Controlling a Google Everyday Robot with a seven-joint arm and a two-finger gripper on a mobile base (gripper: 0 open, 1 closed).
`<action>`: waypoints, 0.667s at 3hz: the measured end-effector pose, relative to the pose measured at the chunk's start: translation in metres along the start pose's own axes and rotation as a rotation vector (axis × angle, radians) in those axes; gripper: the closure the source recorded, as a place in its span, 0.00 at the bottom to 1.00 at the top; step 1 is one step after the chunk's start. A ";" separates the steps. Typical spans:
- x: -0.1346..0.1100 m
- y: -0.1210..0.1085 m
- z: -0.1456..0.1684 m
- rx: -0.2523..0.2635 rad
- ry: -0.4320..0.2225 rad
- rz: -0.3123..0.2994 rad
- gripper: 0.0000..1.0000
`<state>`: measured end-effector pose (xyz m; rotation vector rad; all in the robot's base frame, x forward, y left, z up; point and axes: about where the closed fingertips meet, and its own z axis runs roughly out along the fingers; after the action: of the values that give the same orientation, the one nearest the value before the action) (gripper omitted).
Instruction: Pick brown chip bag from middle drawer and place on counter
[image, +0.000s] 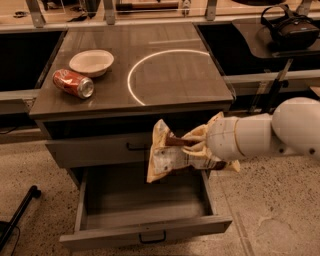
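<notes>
The brown chip bag (167, 157), crinkled with tan edges and a white panel, hangs in the air in front of the cabinet, above the open middle drawer (145, 200). My gripper (192, 145) is shut on the bag's right side, with the white arm reaching in from the right. The bag is level with the closed upper drawer front, below the counter's front edge. The counter (165, 75) is a glossy wood-grain top with a white circular arc. The open drawer's inside shows nothing else.
A red soda can (73, 83) lies on its side at the counter's left, next to a white bowl (91, 61). A closed grey drawer front (95, 149) sits above the open one. A black stand with a headset (290, 30) is at the right. A dark leg (20, 212) lies on the floor at the left.
</notes>
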<state>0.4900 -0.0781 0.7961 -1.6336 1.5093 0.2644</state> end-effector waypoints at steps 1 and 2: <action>-0.006 -0.023 -0.019 0.035 0.021 -0.044 1.00; -0.029 -0.076 -0.059 0.111 0.059 -0.158 1.00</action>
<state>0.5278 -0.1082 0.8844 -1.6728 1.4039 0.0454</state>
